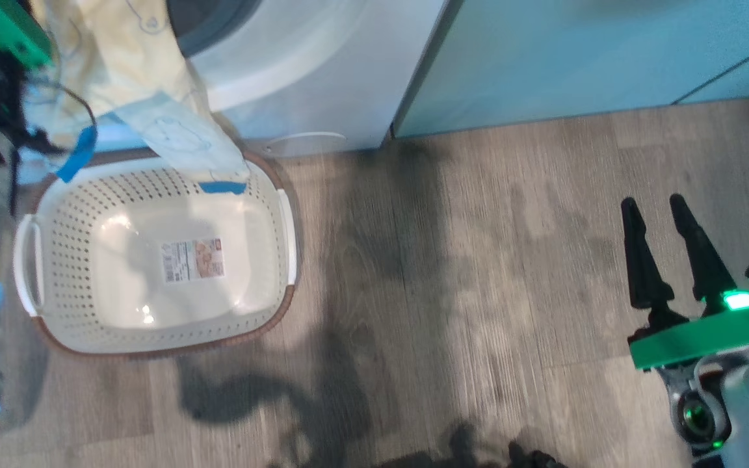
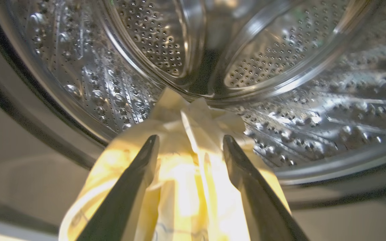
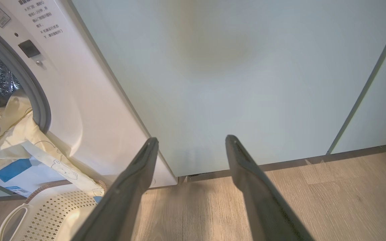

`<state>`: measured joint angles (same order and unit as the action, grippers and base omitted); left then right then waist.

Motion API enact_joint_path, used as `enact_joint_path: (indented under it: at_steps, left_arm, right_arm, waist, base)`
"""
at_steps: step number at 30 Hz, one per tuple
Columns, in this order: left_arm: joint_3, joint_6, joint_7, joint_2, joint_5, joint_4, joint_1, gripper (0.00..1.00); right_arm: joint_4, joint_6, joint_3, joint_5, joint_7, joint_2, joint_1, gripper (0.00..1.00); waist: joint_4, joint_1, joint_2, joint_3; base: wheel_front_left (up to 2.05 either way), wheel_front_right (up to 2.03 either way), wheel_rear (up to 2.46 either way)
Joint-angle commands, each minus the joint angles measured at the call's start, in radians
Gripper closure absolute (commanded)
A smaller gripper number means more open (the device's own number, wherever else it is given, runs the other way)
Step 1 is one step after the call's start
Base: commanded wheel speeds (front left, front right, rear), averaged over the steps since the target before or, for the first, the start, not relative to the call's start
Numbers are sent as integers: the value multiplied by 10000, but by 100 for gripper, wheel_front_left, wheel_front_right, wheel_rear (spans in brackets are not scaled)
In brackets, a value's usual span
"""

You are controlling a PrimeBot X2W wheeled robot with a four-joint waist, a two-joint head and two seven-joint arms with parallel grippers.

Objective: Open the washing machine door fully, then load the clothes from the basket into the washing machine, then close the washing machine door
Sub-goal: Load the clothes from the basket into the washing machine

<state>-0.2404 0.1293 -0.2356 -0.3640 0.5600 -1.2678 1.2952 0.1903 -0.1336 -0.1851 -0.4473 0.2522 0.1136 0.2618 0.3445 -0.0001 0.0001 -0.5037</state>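
Note:
Pale yellow clothes (image 1: 127, 58) with blue patches hang out of the washing machine's (image 1: 309, 71) grey-rimmed mouth, and one end trails onto the far rim of the cream basket (image 1: 69, 260). The basket shows its bare bottom and label. My left gripper (image 2: 190, 140) is open at the steel drum (image 2: 297, 110), fingers spread with the yellow clothes (image 2: 186, 180) lying loose between and under them. My right gripper (image 1: 664, 214) stands open above the floor, far right of the basket, holding nothing. The right wrist view shows the clothes (image 3: 15, 134) draped over the mouth. The washing machine door is out of view.
Pale green cabinets (image 1: 576, 58) stand right of the washer, directly ahead of my right gripper (image 3: 191, 139). Wood-look floor (image 1: 478, 273) stretches between the basket (image 3: 42, 211) and my right arm. Dark blurred parts of my left arm crowd the head view's left edge.

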Motion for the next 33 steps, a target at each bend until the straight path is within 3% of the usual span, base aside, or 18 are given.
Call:
enact_joint_path:
  at_steps: [1,8,14,27,33]
  left_arm:
    - [1,9,-146,-335,66,470,-217,0]
    - [193,-18,-255,-448,240,1819,-2364,0]
    - [1030,-561,-259,-251,136,3984,-4669,0]
    - [2644,-1566,-261,736,-952,8304,-9412,0]
    - [3478,-1454,-261,1470,-1381,9187,-10664,0]
  right_arm:
    - [-215,29,-44,92,96,129,-264,0]
    - [-151,29,0,104,96,208,-680,0]
    - [-128,29,101,135,96,270,-1080,0]
    - [-216,29,176,138,96,358,-1581,0]
    - [-249,29,235,137,96,338,-1713,0]
  waist:
    - [-92,1,-1,334]
    - [-171,1,-1,1096]
    - [-311,1,-1,1711]
    - [-421,1,-1,2351]
    - [-427,1,-1,2437]
  base:
    - [0,0,0]
    - [0,0,0]
    - [0,0,0]
    - [0,0,0]
    - [0,0,0]
